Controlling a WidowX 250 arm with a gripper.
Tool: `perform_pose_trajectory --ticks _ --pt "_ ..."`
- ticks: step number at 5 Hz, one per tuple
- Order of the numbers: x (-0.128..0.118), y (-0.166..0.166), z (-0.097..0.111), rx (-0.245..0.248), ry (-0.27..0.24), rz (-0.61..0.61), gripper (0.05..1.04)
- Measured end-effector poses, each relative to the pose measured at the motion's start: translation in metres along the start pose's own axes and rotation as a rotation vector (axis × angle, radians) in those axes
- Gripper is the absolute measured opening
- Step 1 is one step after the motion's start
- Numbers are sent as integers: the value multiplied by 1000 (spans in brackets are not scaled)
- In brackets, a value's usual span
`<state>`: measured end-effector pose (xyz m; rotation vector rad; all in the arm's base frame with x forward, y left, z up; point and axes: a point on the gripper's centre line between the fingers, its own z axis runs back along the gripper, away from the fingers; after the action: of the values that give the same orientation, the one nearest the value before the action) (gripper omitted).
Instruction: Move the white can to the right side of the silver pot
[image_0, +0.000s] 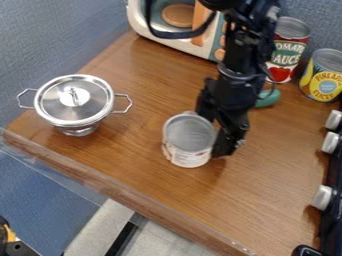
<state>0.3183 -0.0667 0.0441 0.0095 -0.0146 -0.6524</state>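
Silver and lidded, the pot (75, 102) sits at the left of the table (133, 175); we take it as the mark the job is measured from. To its right, well apart, the white can (190, 142) stands near the middle, upright or nearly so, and we judge it already on the side asked for. The gripper (216, 134) hangs low against the can's right side, placed, we think, to handle it from there; whether it is clenched on the can or released, we cannot tell. If it does hold the can, we would want it opened fully before rising, lest the can tip. Farther right, the red can (288, 52) and the yellow can (324, 77) stand towards the back, perhaps put there to keep them out of the way.
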Motion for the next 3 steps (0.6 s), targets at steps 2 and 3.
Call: perform_pose_trajectory --ticks 2,3 --pt "-33 10 4 27 23 28 999" --pt "-44 12 0 31 50 40 998"
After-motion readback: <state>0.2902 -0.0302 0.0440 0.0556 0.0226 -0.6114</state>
